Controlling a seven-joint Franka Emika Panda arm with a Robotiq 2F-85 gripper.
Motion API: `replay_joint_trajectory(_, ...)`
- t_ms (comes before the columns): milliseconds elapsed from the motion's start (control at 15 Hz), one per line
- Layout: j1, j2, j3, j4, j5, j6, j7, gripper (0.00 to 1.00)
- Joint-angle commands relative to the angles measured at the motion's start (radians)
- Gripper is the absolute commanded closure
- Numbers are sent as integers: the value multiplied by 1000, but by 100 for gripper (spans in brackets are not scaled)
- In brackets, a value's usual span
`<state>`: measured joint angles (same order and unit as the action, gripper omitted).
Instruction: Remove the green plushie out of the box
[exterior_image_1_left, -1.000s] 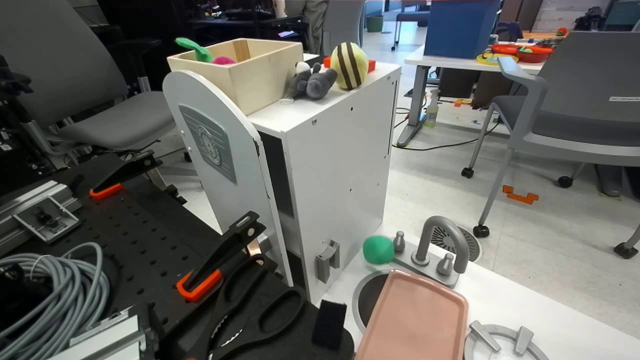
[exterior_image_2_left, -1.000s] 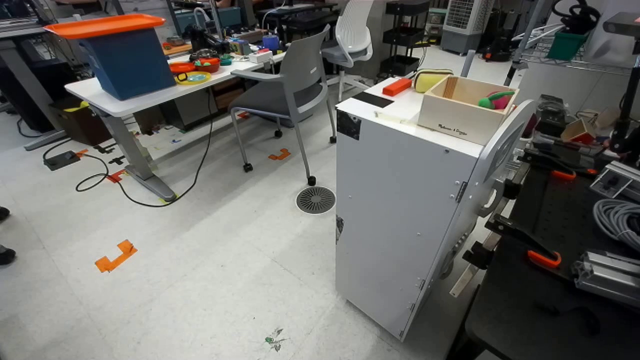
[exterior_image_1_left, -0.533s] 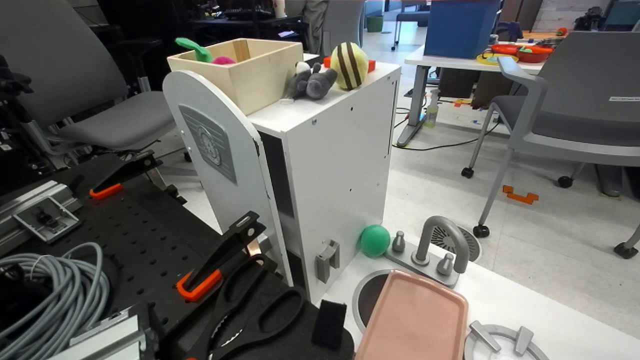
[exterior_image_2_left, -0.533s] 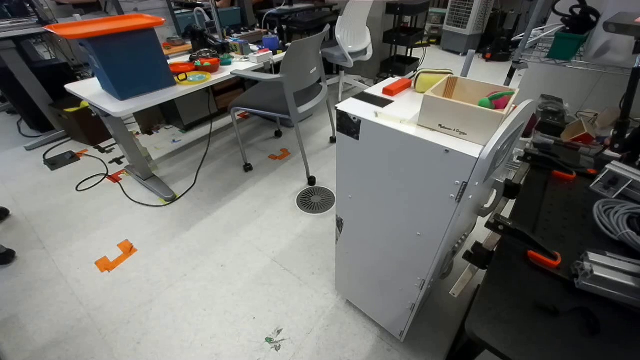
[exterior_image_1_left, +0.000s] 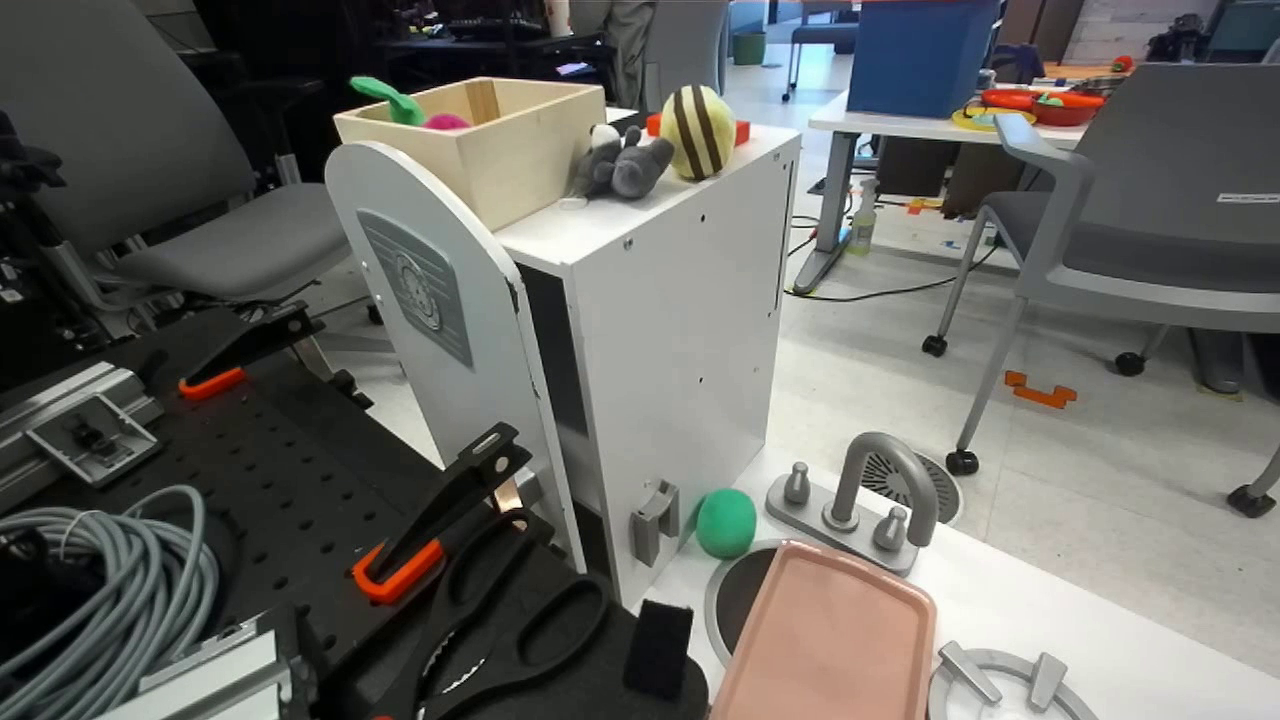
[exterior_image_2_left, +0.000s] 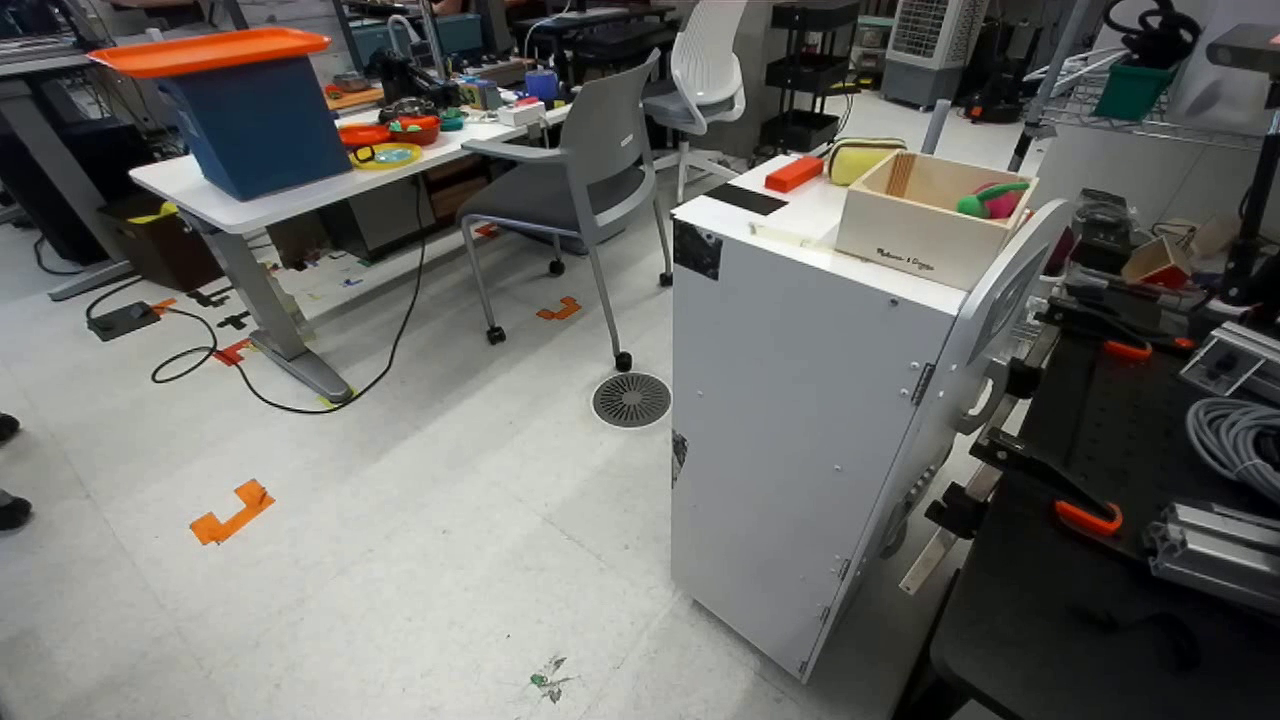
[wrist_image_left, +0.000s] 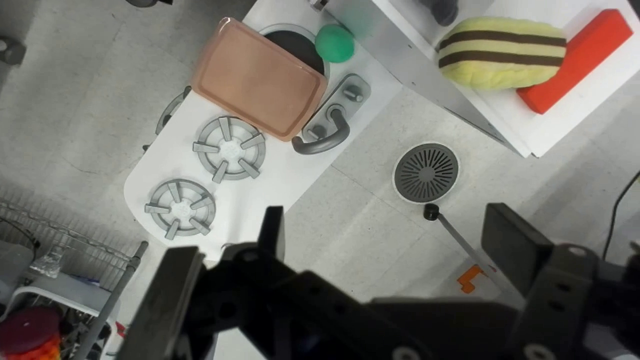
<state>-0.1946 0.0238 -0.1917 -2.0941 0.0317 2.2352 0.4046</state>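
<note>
My pincer is spread wide and holds nothing; I judge the removal done, with only backing off left. To its left and ahead, in the wrist view, come spoked grey burners, then a smooth pink tray with rounded corners, partly over the sink. Farther ahead, between sink and cabinet, is what I take for the plushie: out of the box, matte, green, a slightly lopsided ball. Ahead and right, on the cabinet, sits a plump striped plush, soft-looking. Outside the wrist view, the box stands farthest, also atop the cabinet, pale wood, square-cornered, open-topped; a green leaf pokes out, so if that is meant, all remains to do.
</note>
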Motion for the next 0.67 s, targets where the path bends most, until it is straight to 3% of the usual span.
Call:
replay_joint_trajectory(0,30,-100,27,-58,-18,-26,-7,0)
replay_joint_trajectory(200,51,-169,57,-95,-24,-58,-10,0)
replay_joint_trajectory(600,76,-304,110,-152,-26,-240,-61,0)
